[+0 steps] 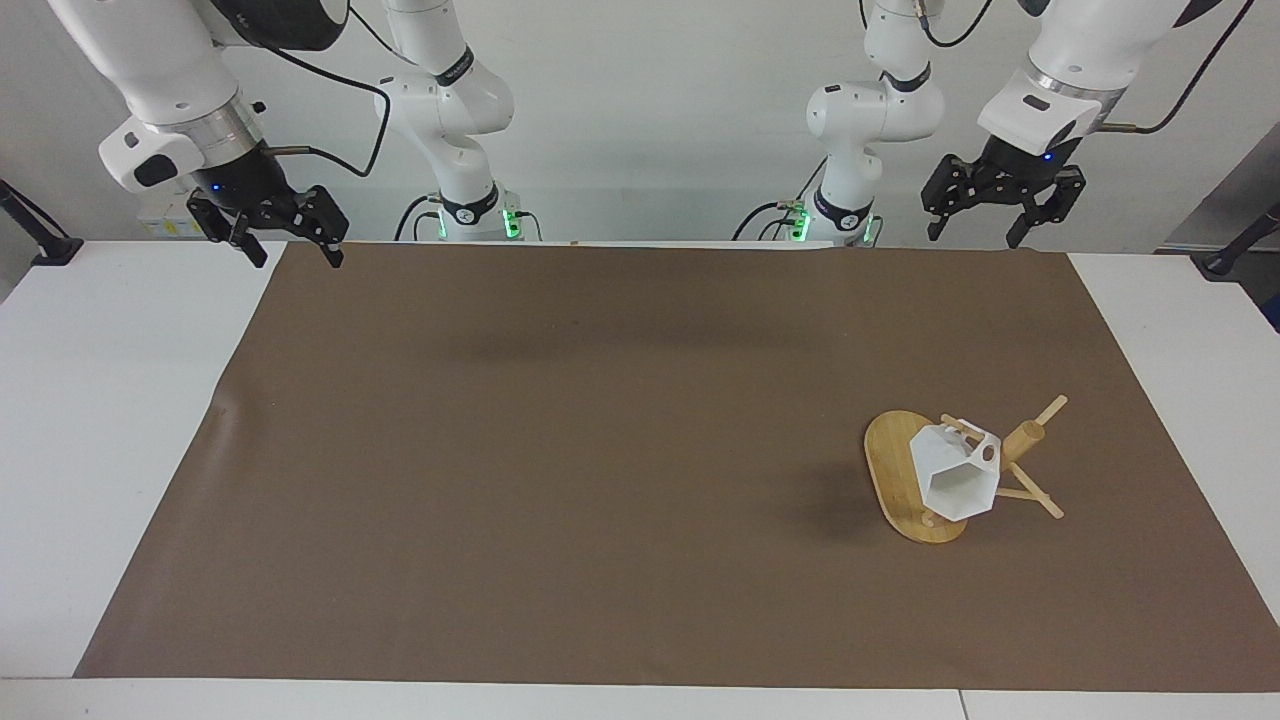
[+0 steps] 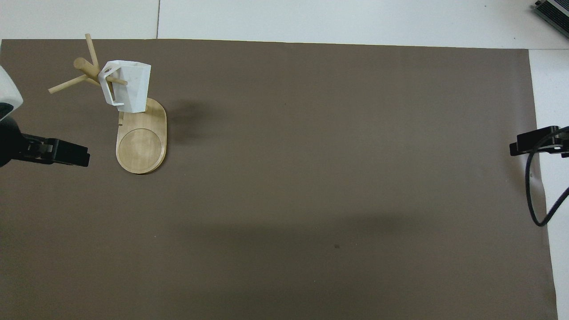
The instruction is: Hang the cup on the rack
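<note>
The white faceted cup [image 1: 955, 475] hangs by its handle on a peg of the bamboo rack [image 1: 890, 465], toward the left arm's end of the table. In the overhead view the cup [image 2: 131, 86] hangs above the rack's oval base [image 2: 141, 144], with the peg through the handle. My left gripper [image 1: 972, 240] is open and empty, up in the air over the mat at its own end of the table, well apart from the rack. It also shows in the overhead view [image 2: 82, 156]. My right gripper [image 1: 296, 262] is open and empty, and that arm waits over the middle of the mat's edge at its own end [image 2: 515, 147].
A brown mat [image 1: 600, 450] covers most of the white table [image 1: 100, 400]. A black cable [image 2: 531, 195] hangs from the right arm over the mat's edge.
</note>
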Controlling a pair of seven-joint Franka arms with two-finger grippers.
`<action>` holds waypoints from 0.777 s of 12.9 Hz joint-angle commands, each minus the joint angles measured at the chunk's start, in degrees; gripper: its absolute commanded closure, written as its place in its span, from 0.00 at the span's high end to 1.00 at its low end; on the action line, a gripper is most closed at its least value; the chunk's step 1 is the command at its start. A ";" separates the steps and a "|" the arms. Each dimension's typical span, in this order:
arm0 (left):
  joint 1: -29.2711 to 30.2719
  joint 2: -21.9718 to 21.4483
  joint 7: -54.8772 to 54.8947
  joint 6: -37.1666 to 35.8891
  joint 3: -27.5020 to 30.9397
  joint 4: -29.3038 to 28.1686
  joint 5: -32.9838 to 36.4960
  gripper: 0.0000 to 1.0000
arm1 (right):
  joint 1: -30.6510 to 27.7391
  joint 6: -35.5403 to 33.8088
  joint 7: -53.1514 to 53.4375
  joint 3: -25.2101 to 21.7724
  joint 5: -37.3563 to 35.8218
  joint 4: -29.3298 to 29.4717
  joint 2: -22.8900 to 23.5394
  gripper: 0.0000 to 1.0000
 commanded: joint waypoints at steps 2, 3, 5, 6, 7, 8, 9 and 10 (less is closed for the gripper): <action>1.18 0.24 -1.57 -0.64 -0.33 -0.16 0.10 1.00 | -0.19 0.06 1.02 0.66 -0.52 -0.54 -0.73 1.00; 1.44 0.16 -1.57 -0.64 -0.42 -0.25 0.18 1.00 | -0.80 -0.29 0.93 1.19 -0.43 -0.71 -0.82 1.00; 1.36 -0.80 -1.57 0.32 -0.42 -2.52 0.36 1.00 | -2.56 -0.20 1.02 1.55 -0.43 -0.71 -0.82 1.00; 1.36 -1.16 -1.57 1.55 -0.42 -3.75 0.36 1.00 | -2.65 -0.20 1.02 1.11 -0.43 -0.71 -0.82 1.00; 1.18 -1.51 -1.57 2.52 -0.42 -4.20 0.36 1.00 | -2.65 -0.20 1.02 0.93 -0.43 -0.71 -0.82 1.00; 1.18 -1.60 -1.48 3.31 -0.42 -4.73 0.36 1.00 | -2.31 -0.29 1.02 0.93 -0.43 -0.88 -0.99 1.00; 1.27 -1.60 -1.48 3.32 -0.42 -4.82 0.36 1.00 | -1.87 -0.20 1.02 1.19 -0.43 -0.80 -0.99 1.00; 1.36 -1.60 -1.40 3.32 -0.42 -4.82 0.36 1.00 | -1.34 -0.29 0.93 1.63 -0.43 -0.89 -0.99 1.00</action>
